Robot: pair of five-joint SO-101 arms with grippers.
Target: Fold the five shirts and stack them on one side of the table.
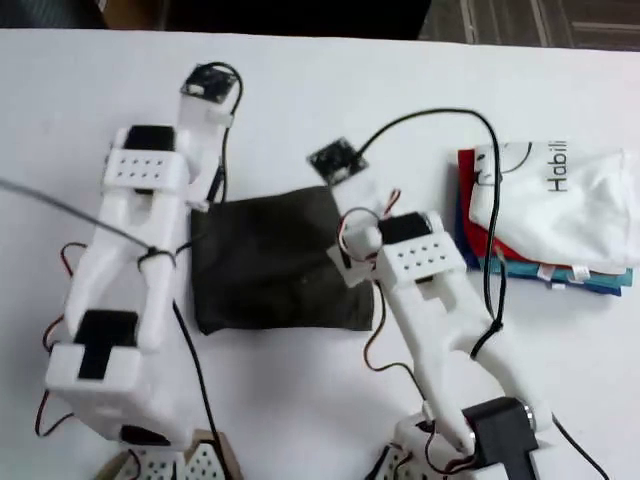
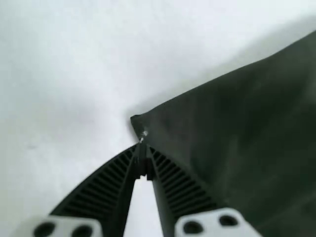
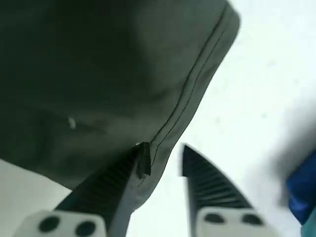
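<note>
A dark folded shirt (image 1: 275, 260) lies flat in the middle of the white table (image 1: 300, 90). My left gripper (image 2: 141, 145) is at its far left corner (image 2: 136, 122), fingers shut with the fabric's edge running in between the tips. At the shirt's right edge (image 3: 192, 84), my right gripper (image 3: 163, 158) stands open. One of its fingers (image 3: 139, 160) rests on the hem, and the other is over bare table. From above, the left gripper (image 1: 205, 203) and right gripper (image 1: 347, 238) flank the shirt. A stack of folded shirts (image 1: 545, 215), white on top of red, blue and teal, sits to the right.
Cables (image 1: 488, 200) loop over the table from the right arm, one crossing the stack's left edge. Both arm bases (image 1: 110, 380) take up the near side. The far strip of the table is bare.
</note>
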